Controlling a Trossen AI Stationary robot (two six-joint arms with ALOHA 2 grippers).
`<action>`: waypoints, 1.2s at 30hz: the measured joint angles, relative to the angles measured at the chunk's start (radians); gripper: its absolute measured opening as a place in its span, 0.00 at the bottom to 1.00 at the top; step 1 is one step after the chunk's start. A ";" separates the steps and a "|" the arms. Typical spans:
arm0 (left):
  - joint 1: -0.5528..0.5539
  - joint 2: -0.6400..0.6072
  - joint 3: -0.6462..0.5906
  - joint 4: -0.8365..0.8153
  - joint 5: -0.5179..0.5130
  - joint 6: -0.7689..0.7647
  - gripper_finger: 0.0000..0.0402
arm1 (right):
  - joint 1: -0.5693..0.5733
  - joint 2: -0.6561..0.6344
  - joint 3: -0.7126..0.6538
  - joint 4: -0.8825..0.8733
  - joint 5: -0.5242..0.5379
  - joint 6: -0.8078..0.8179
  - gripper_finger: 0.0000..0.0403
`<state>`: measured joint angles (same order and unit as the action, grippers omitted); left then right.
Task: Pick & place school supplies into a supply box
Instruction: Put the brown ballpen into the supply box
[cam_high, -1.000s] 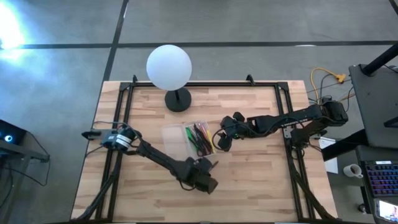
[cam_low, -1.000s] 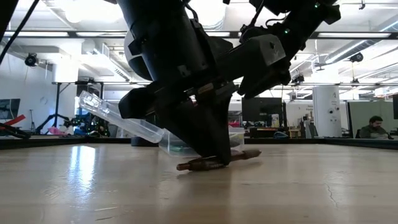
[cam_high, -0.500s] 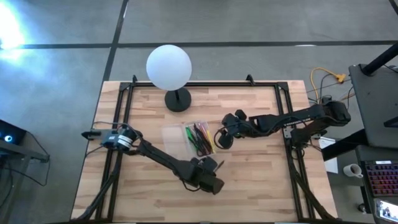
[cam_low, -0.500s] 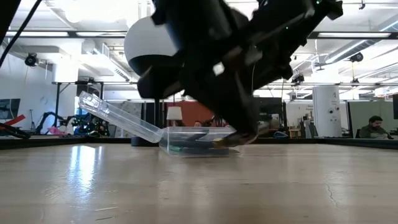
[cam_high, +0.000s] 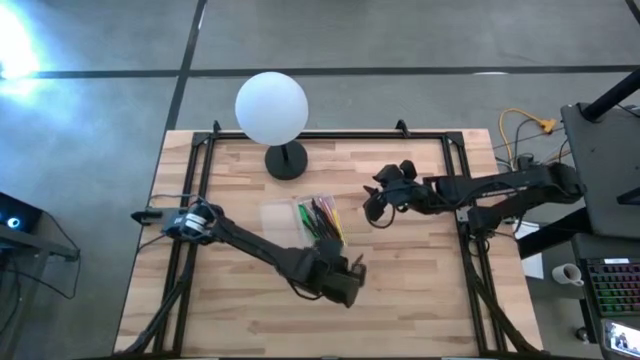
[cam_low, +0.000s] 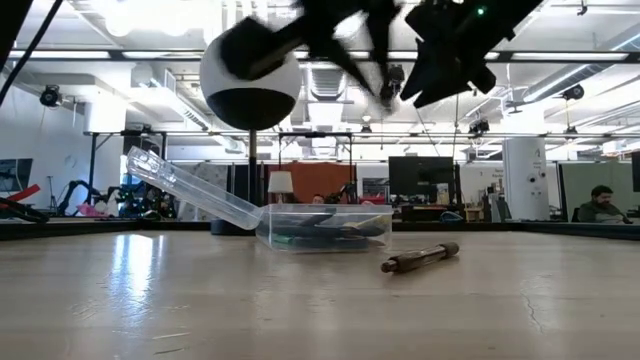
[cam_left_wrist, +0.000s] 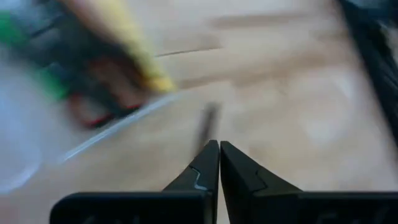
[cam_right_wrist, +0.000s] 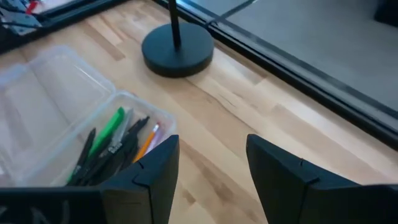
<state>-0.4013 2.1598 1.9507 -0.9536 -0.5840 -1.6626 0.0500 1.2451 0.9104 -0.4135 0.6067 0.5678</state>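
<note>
1. Lying alone on the counter (cam_low: 150, 300), one dark pen (cam_low: 420, 259) remains outside the clear supply box (cam_low: 325, 227); in the low view it rests flat just beside the box, on the side away from the box's propped-open lid (cam_low: 190, 188).
2. The box already holds a bundle of supplies, among them a green marker (cam_right_wrist: 107, 134), dark pens and a yellow pencil (cam_left_wrist: 134, 43).
3. The left claw (cam_left_wrist: 219, 163) hangs above the counter near the box, over the loose pen, its two tips pressed together with nothing between them.
4. The right claw (cam_right_wrist: 208, 165) hovers on the far side of the box, toward the lamp base (cam_right_wrist: 177, 51), fingers partly open and empty.
5. My guess is the pen is light, stiff and smooth, so it may roll or skid if nudged from one side.
6. A hold near its middle, fingers straddling the barrel crosswise, looks safest; a hold at one end would probably let it tip.
7. The box looks thin and light, so dropping the pen in should beat pushing against the wall.
</note>
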 joint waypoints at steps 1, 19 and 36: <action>0.000 -0.001 0.008 0.042 0.013 0.107 0.00 | -0.004 -0.005 -0.001 -0.009 0.000 -0.003 0.44; 0.055 0.012 -0.232 0.447 0.296 0.502 0.39 | -0.014 -0.010 -0.088 -0.108 -0.005 -0.018 0.44; 0.053 0.030 -0.318 0.505 0.286 0.520 0.28 | -0.016 -0.010 -0.122 -0.104 -0.001 0.021 0.44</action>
<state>-0.3483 2.1897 1.6325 -0.4483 -0.2979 -1.1427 0.0343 1.2350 0.7887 -0.5172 0.6054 0.5884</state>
